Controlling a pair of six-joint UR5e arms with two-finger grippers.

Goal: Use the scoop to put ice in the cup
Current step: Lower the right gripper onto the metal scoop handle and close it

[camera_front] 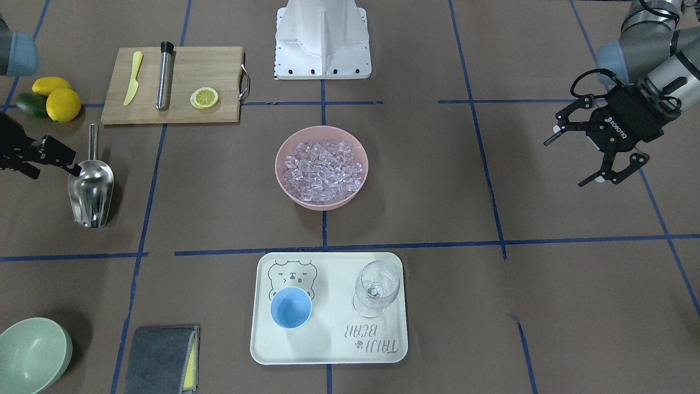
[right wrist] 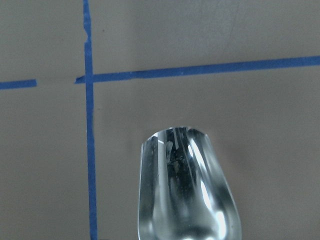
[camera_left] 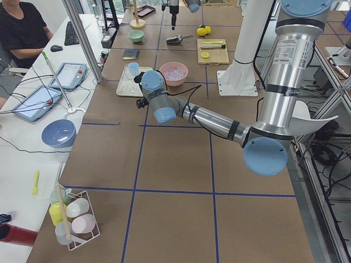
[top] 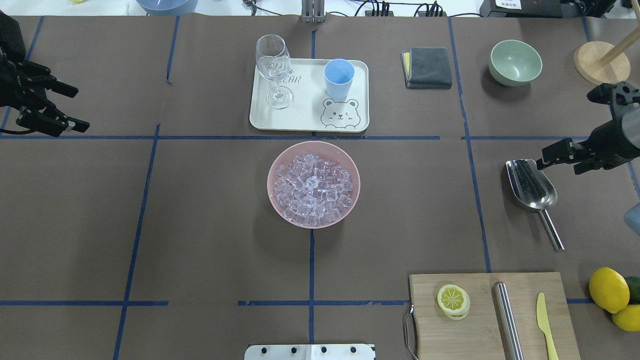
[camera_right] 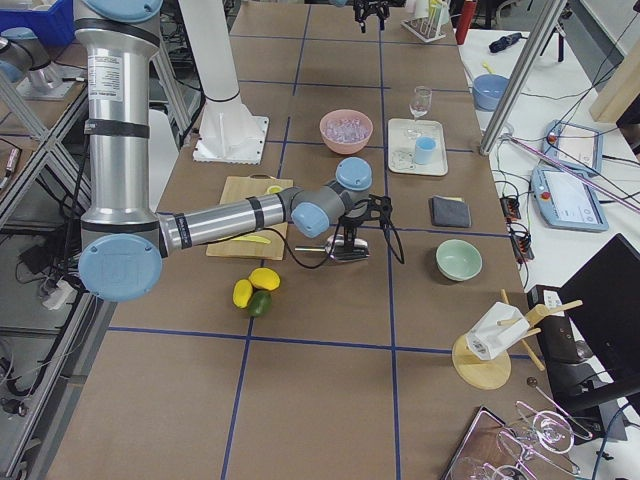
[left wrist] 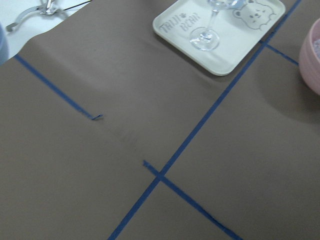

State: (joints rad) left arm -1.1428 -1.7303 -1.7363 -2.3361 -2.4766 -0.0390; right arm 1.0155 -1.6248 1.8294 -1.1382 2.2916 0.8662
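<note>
The ice [camera_front: 322, 167] is a heap of clear cubes in a pink bowl [camera_front: 278, 164] at mid-table, also in the overhead view [top: 314, 185]. The light-blue cup [camera_front: 291, 307] stands empty and upright on a white tray [camera_front: 328, 342], also seen from overhead [top: 338, 79]. The steel scoop [camera_front: 90, 189] lies on the table, empty, and shows in the overhead view [top: 532, 187] and the right wrist view [right wrist: 187, 195]. My right gripper [top: 557, 161] hovers just over the scoop's trough, open and holding nothing. My left gripper [camera_front: 567, 162] is open and empty, far off to the side.
A wine glass [camera_front: 374, 287] stands on the tray beside the cup. A cutting board [camera_front: 180, 85] carries a lemon slice, a steel cylinder and a yellow knife. Lemons [camera_front: 60, 101], a green bowl [camera_front: 33, 355] and a grey cloth [camera_front: 161, 358] lie around the edges.
</note>
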